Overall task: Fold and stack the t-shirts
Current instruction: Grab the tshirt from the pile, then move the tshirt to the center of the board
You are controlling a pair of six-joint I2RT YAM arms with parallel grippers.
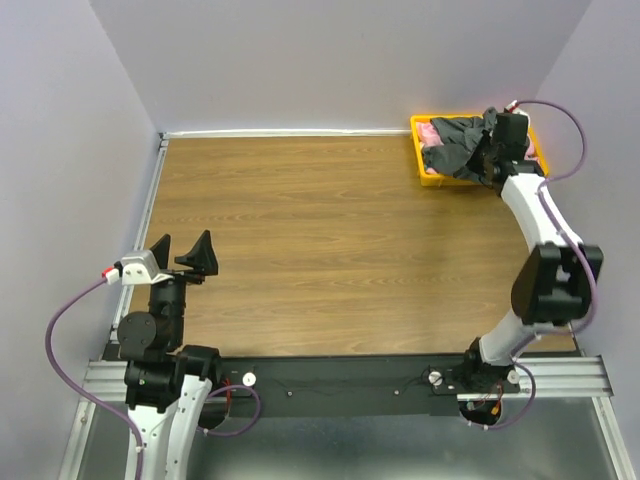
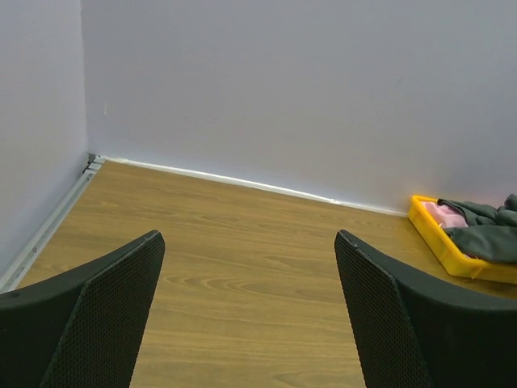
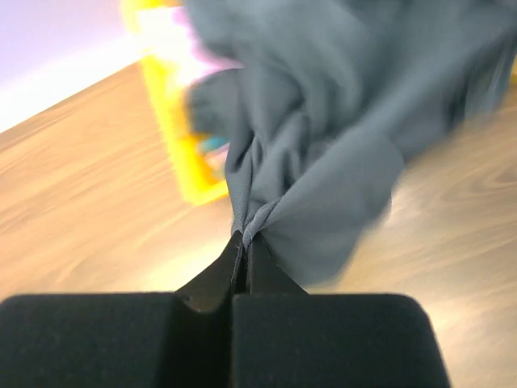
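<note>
Top external: right gripper point(image 1: 488, 156) tight on grey t-shirt point(image 1: 455, 150) at far-corner tray point(image 1: 440, 182)

Table point(image 1: 330, 250): brown wood-grain pattern with darker streaks.
Tray point(image 1: 432, 182): plain bright yellow.
Dark grey t-shirt point(image 1: 458, 140), in the tray: plain charcoal, no print.
Pink t-shirt point(image 1: 429, 132), at the left end of the tray: plain light pink.
Walls point(image 1: 330, 60), behind and beside the tray: pale lilac, unpatterned.
Strip point(image 1: 290, 132) along the wall base, left of the tray: white.
Left gripper point(image 1: 184, 240), well apart from the tray: black. Its fingers point(image 2: 113, 323) carry a fine dotted texture.
Right gripper point(image 3: 245, 240), at the tray: black.
Cables point(image 1: 60, 330): purple.
Right arm point(image 1: 525, 205), near the tray: white and black segments.
Rail point(image 1: 100, 375), on the table edge opposite the tray: silver-grey.
</note>
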